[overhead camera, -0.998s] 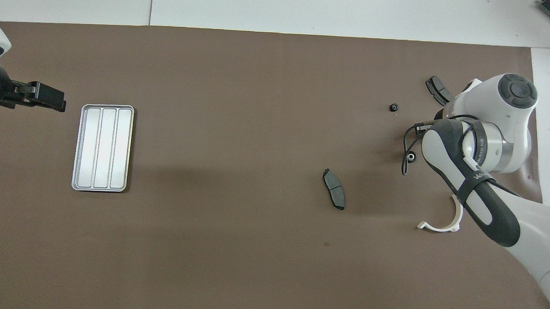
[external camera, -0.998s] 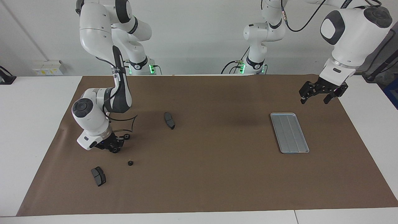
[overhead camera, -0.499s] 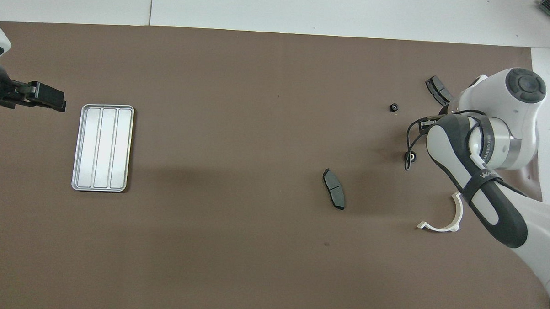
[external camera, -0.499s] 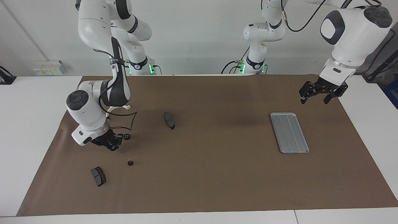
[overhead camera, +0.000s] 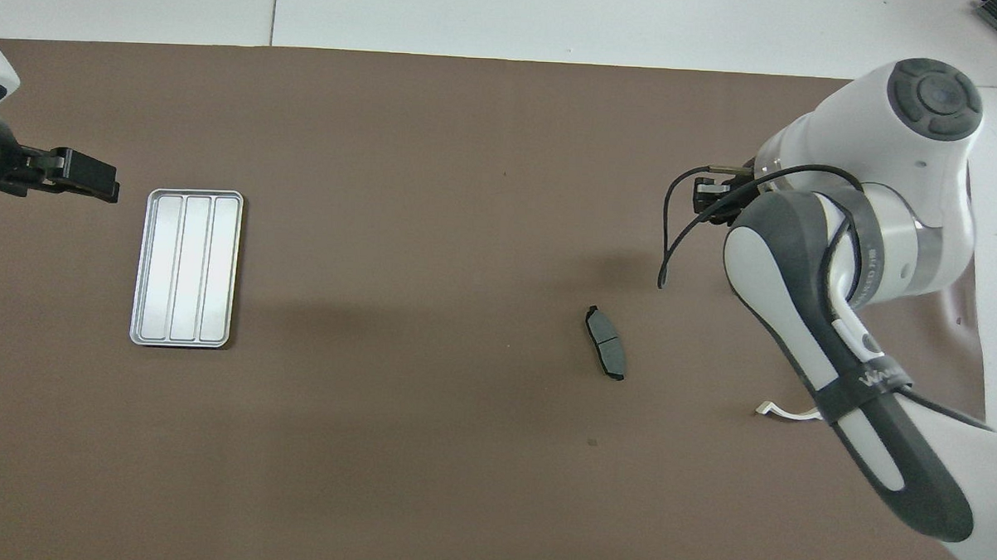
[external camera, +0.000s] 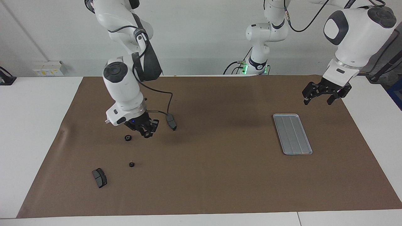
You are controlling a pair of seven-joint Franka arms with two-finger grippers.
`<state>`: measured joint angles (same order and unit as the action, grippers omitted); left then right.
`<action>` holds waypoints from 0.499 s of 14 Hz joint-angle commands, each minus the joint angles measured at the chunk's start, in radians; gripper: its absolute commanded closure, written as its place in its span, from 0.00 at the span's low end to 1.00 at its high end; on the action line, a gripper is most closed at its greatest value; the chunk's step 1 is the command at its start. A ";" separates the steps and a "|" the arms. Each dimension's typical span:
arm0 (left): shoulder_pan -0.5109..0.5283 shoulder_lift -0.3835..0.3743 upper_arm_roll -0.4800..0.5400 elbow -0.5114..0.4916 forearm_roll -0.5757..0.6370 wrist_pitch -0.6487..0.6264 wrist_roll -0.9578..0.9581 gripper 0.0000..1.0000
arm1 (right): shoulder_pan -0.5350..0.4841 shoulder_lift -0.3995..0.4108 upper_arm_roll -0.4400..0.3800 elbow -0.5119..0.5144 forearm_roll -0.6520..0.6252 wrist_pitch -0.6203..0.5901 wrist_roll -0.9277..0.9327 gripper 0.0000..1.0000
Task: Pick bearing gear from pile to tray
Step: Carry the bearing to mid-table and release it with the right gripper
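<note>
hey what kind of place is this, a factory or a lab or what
Most likely a robotics lab. Two arms are mounted at a white table covered with a brown mat, and only a few loose parts lie out, like a brake pad and a tray.

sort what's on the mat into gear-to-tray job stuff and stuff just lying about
Job: nearer gear, farther gear, tray, right claw up over the mat, left claw open, waiting over the mat.
Lying about: nearer brake pad, farther brake pad, white bracket.

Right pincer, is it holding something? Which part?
The right pincer seems to pinch a tiny black gear between its fingertips; which part cannot be told. The left pincer holds nothing.
</note>
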<state>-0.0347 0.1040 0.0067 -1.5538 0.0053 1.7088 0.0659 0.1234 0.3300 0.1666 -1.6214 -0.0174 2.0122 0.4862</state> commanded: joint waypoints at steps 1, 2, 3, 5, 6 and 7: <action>0.003 -0.032 0.004 -0.037 -0.007 0.006 0.015 0.00 | 0.100 0.032 0.001 0.017 -0.001 0.061 0.188 1.00; 0.003 -0.032 0.004 -0.037 -0.007 0.008 0.014 0.00 | 0.139 0.046 0.001 0.014 -0.001 0.106 0.259 1.00; 0.003 -0.032 0.004 -0.037 -0.007 0.006 0.015 0.00 | 0.172 0.057 0.001 0.014 -0.001 0.132 0.314 1.00; 0.003 -0.032 0.004 -0.037 -0.007 0.008 0.014 0.00 | 0.248 0.090 0.001 0.015 -0.010 0.166 0.389 1.00; 0.003 -0.032 0.003 -0.037 -0.007 0.008 0.015 0.00 | 0.281 0.118 0.001 0.015 -0.018 0.193 0.438 1.00; 0.003 -0.032 0.004 -0.037 -0.007 0.008 0.014 0.00 | 0.320 0.145 -0.001 0.017 -0.027 0.210 0.483 1.00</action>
<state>-0.0347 0.1040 0.0068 -1.5538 0.0053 1.7088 0.0659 0.3969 0.4183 0.1693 -1.6230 -0.0214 2.1833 0.8951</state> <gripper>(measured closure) 0.000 0.652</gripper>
